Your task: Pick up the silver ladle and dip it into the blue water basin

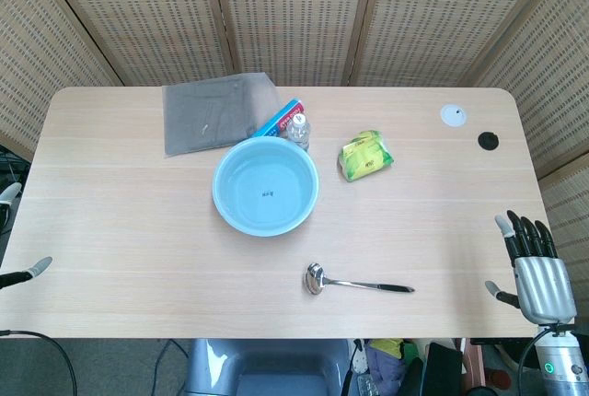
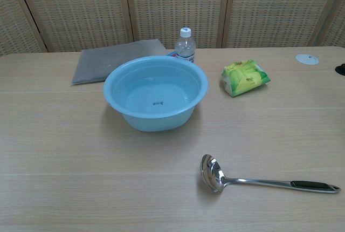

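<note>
The silver ladle [image 1: 354, 283] lies flat near the table's front edge, its bowl to the left and its black-tipped handle pointing right. The chest view shows the ladle [image 2: 259, 181] at the lower right. Behind it, at the table's middle, stands the blue water basin [image 1: 218, 195], which looks empty. My right hand [image 1: 532, 267] hovers at the right front corner, fingers straight and apart, holding nothing, well to the right of the handle. Only fingertips of my left hand [image 1: 28, 272] show at the left edge, far from the ladle, spread and holding nothing.
A grey cloth [image 1: 216, 113] lies at the back left. A water bottle [image 2: 185, 43] and a blue-red packet [image 1: 279, 118] stand just behind the basin. A green packet [image 1: 365, 155] sits right of it. A white disc [image 1: 453, 115] and black hole [image 1: 488, 141] are at the back right.
</note>
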Controlling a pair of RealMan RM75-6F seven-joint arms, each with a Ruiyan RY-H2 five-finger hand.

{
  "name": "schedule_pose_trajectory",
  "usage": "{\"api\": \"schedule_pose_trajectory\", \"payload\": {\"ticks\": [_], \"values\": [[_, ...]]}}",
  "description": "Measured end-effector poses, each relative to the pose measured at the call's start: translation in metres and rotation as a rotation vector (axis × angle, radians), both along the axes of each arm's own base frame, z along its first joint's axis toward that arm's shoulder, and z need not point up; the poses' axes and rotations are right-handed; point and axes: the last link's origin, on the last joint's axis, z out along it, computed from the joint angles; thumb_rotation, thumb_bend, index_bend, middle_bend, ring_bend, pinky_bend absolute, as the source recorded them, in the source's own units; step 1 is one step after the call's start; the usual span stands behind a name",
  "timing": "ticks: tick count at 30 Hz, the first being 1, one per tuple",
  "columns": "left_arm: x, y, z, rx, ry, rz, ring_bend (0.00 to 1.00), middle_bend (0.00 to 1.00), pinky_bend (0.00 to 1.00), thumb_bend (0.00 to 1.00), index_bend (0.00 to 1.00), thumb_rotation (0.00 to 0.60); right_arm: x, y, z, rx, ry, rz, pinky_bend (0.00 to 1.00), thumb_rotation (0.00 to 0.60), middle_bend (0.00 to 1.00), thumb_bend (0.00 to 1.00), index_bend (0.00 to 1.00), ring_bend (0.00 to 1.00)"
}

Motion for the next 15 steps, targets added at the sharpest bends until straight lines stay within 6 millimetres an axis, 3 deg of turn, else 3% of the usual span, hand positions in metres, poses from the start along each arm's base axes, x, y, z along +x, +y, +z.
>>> {"api": "schedule_pose_trajectory", "payload": {"ticks": [11,12,14,15], "values": [[-0.001,0.003,0.000,0.002,-0.004,0.004,0.00,0.00,0.00,0.00,0.00,0.600,0.006,-0.001,-0.005,0.034,-0.012,0.020,0.00,0.600,0.00,0.00,0.00,0.01],[-0.001,0.003,0.000,0.002,-0.004,0.005,0.00,0.00,0.00,0.00,0.00,0.600,0.008,-0.002,-0.007,0.045,-0.013,0.034,0.05,0.600,0.08,0.00,0.00,0.10],[-0.001,0.005,-0.001,-0.001,-0.003,0.010,0.00,0.00,0.00,0.00,0.00,0.600,0.014,-0.006,-0.010,0.060,-0.012,0.069,0.32,0.600,0.29,0.00,0.00,0.34],[-0.001,0.006,-0.001,-0.004,-0.003,0.013,0.00,0.00,0.00,0.00,0.00,0.600,0.019,-0.010,-0.013,0.076,-0.013,0.095,0.53,0.600,0.43,0.00,0.00,0.49]]}}
